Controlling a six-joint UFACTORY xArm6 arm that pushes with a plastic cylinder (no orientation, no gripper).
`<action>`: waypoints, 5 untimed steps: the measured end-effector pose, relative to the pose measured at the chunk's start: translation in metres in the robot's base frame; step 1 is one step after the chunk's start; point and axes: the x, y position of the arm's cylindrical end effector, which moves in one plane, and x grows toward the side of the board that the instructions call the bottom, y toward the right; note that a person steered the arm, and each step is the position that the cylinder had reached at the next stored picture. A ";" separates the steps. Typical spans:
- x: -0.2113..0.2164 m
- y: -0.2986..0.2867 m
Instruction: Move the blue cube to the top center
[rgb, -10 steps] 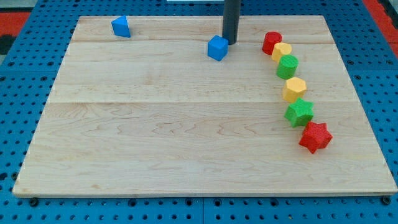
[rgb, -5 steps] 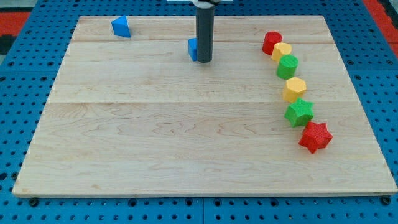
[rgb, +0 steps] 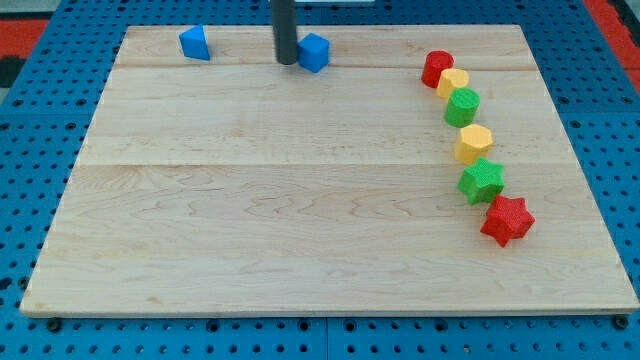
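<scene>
Tip (rgb: 286, 62) touching blue cube (rgb: 314, 52) on its left, near top edge's centre; no gripper fitted; final nudge only, if any.

The arm shows only as 1 straight dark rod (rgb: 285, 30), coming down upright from the view's top edge. My tip (rgb: 286, 62) rests on the table top just beside the blue cube (rgb: 314, 52), on the cube's left in the view, close enough to look touching.
</scene>
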 end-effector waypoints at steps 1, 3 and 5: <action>0.004 0.004; 0.023 0.029; -0.011 0.043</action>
